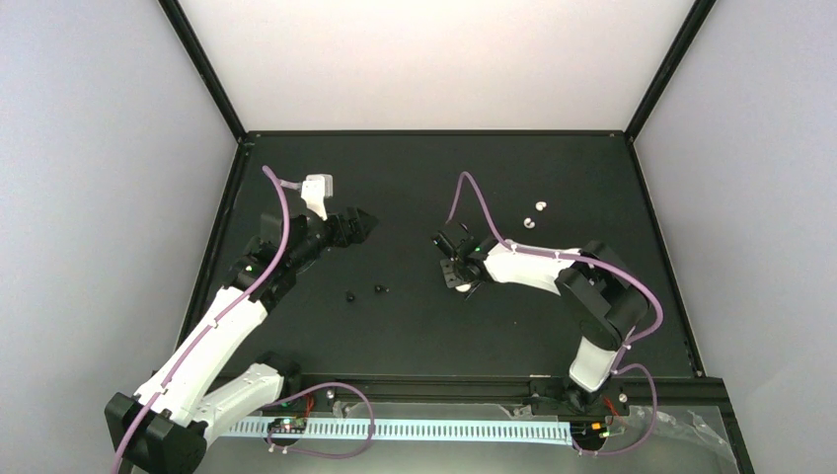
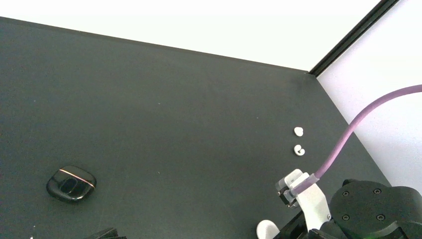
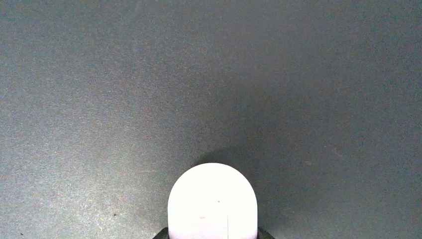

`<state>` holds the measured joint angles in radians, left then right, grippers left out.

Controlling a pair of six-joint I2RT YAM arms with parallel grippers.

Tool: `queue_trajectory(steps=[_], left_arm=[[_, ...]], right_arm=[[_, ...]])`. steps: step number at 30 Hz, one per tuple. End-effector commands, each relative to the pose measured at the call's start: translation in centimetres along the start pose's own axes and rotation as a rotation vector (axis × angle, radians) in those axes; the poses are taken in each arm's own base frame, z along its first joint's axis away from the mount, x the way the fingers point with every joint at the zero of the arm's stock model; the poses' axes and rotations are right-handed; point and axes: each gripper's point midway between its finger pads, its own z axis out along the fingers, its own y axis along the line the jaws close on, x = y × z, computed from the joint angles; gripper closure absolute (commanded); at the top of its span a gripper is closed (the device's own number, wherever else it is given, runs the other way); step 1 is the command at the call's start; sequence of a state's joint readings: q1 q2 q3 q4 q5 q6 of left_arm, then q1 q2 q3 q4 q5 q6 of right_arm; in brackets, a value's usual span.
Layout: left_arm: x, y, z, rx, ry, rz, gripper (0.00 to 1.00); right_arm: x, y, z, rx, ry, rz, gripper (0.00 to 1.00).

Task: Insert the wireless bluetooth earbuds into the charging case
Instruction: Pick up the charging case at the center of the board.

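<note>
Two tiny black earbuds [image 1: 350, 295] [image 1: 380, 289] lie side by side on the dark table, between the two arms. The white charging case [image 1: 462, 283] rests on the table to their right, closed side up, with my right gripper [image 1: 460, 276] shut on it. In the right wrist view its rounded white end [image 3: 212, 199] sticks out from between the jaws, which press on both of its sides. The case's edge [image 2: 267, 230] also shows in the left wrist view. My left gripper [image 1: 361, 225] hovers open and holds nothing, up and left of the earbuds.
A glossy black puck [image 2: 71, 183] lies on the table at the left of the left wrist view. Two small white bits [image 1: 541, 206] [image 1: 530, 222] lie behind the right arm. Black frame rails border the table.
</note>
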<state>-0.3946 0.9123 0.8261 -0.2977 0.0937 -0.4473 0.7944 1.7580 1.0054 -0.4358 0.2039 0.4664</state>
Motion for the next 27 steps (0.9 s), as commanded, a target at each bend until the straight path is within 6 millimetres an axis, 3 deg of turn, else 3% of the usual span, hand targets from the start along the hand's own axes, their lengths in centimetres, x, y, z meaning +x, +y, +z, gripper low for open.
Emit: queue_trajectory(steps=[1,3,8,27], left_arm=[[0.0,-0.2,0.3,0.002,0.000,0.004,0.01],[0.1,-0.1,0.4,0.001,0.003,0.003,0.01],[0.2,0.0,0.6,-0.001,0.009,0.002,0.01],[0.6,-0.1,0.9,0.005,0.029,0.002,0.01]], right_arm=[[2.3,-2.2,0.4,0.074,0.048,-0.045,0.66],[2.4,-2.5,0.0,0.076,0.035,-0.049,0.66],[3.1,-2.3,-0.3,0.054,0.057,-0.057,0.51],[5.6,-2.0,-0.3,-0.002,0.128,-0.038,0.45]])
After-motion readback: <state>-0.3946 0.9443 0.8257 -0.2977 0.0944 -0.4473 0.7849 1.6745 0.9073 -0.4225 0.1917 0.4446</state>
